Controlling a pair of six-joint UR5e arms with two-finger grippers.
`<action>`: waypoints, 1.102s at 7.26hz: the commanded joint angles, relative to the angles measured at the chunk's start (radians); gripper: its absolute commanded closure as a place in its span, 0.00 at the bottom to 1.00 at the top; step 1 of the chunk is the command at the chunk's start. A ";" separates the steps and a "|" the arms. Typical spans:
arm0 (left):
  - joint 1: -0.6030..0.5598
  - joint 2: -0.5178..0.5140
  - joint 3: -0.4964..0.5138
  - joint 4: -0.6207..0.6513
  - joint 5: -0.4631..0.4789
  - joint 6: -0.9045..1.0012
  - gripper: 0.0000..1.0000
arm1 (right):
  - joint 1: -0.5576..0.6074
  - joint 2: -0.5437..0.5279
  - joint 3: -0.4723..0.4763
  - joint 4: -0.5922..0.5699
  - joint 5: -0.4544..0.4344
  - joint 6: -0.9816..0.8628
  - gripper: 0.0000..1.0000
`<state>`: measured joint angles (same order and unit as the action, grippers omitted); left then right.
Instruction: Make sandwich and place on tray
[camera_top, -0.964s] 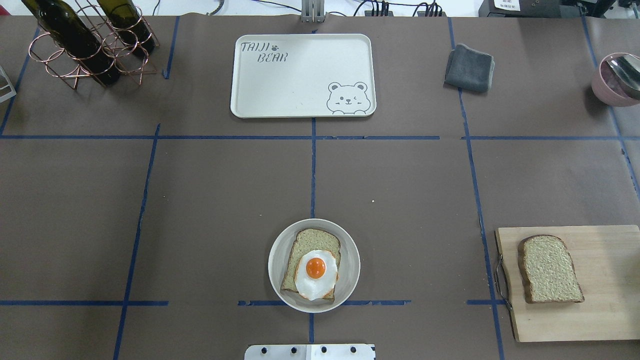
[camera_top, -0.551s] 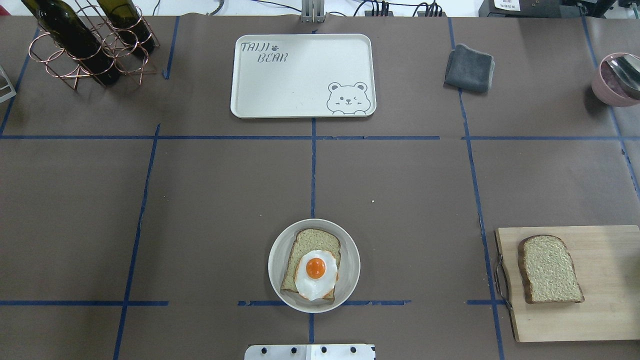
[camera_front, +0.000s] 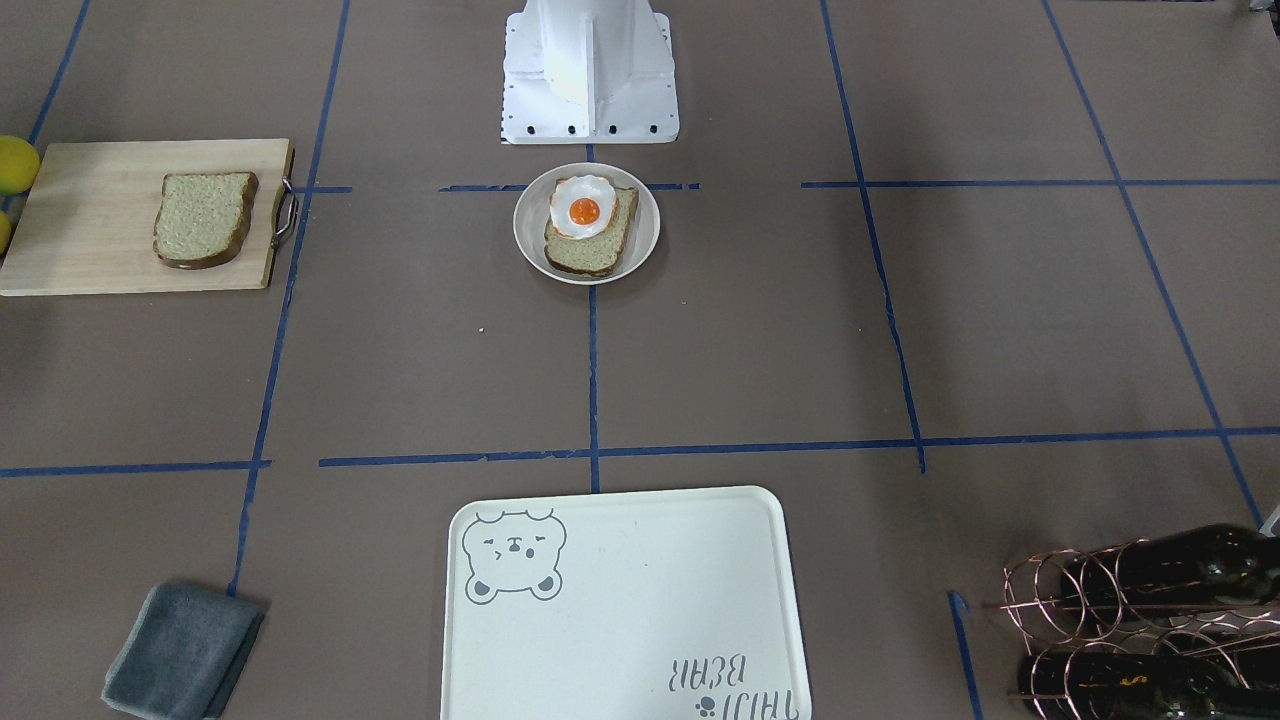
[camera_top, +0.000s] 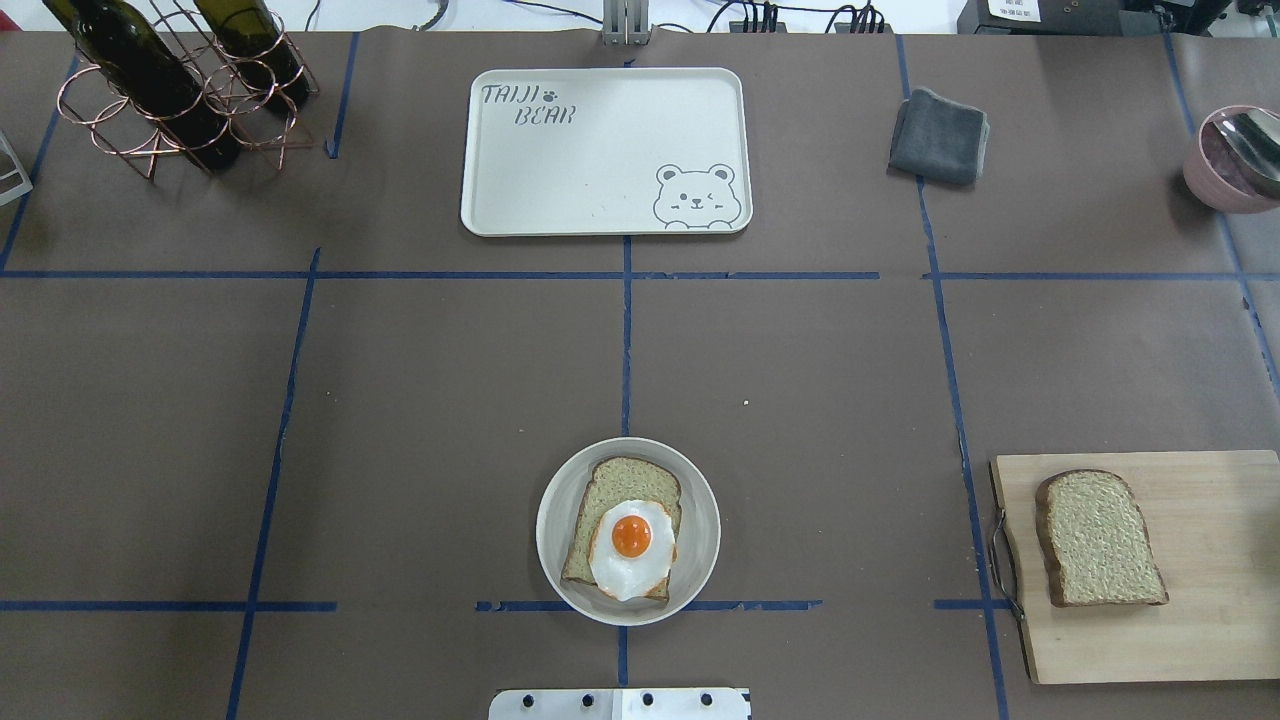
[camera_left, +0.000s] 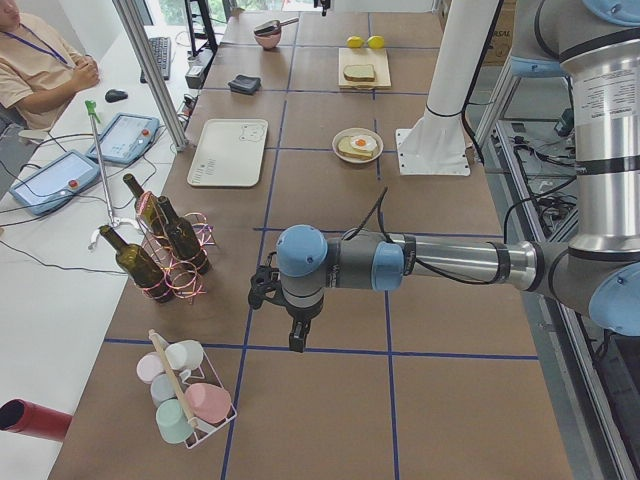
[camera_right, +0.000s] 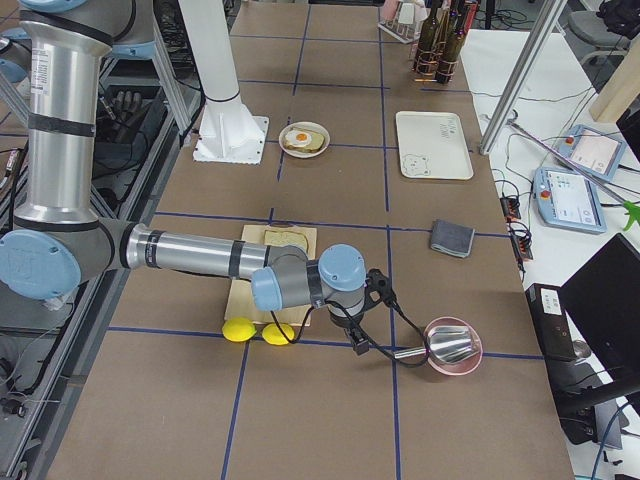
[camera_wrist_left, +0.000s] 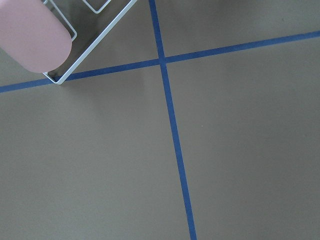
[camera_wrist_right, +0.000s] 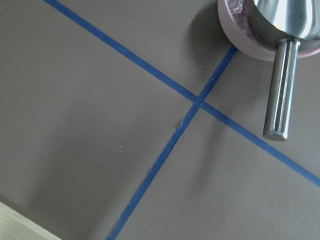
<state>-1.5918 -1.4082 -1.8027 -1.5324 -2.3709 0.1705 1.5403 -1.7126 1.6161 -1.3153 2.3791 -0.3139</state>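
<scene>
The sandwich (camera_top: 622, 535) is unfinished and sits on a plate (camera_top: 548, 520) at 6 o'clock on the worktop (camera_top: 400, 400), near the robot's base. It is one slice (camera_top: 630, 480) with an egg (camera_top: 630, 568) lying toward its 6 o'clock end. The second slice (camera_top: 1098, 538) lies flat on a board (camera_top: 1200, 620) at 4 o'clock, well apart from the plate. The tray (camera_top: 600, 150) lies at 12 o'clock, bear drawing in its 4 o'clock corner. A grey cloth (camera_top: 938, 136) is at 1 o'clock and a bottle rack (camera_top: 180, 90) at 10 o'clock. The left pincer (camera_left: 297, 340) points down above the worktop between the bottle rack and a basket of cups (camera_left: 185, 395), touching nothing. Whether it is released or clenched cannot be told. The right pincer (camera_right: 356, 343) hangs just beside a pink bowl (camera_right: 452, 345) holding a steel utensil (camera_wrist_right: 280, 85), past the board's outer end. Its state likewise cannot be told. Both pincers are well apart from plate and tray.
</scene>
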 joint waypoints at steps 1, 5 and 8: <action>0.000 0.000 0.000 0.000 0.001 0.000 0.00 | 0.034 -0.048 0.110 -0.064 0.071 0.060 0.00; 0.001 0.000 0.000 0.000 -0.001 0.001 0.00 | -0.159 -0.203 0.269 0.234 0.069 0.596 0.00; 0.001 0.000 0.000 0.000 -0.001 0.001 0.00 | -0.458 -0.249 0.268 0.615 -0.051 1.131 0.03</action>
<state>-1.5907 -1.4082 -1.8024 -1.5325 -2.3715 0.1711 1.2192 -1.9485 1.8832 -0.8470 2.3992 0.6011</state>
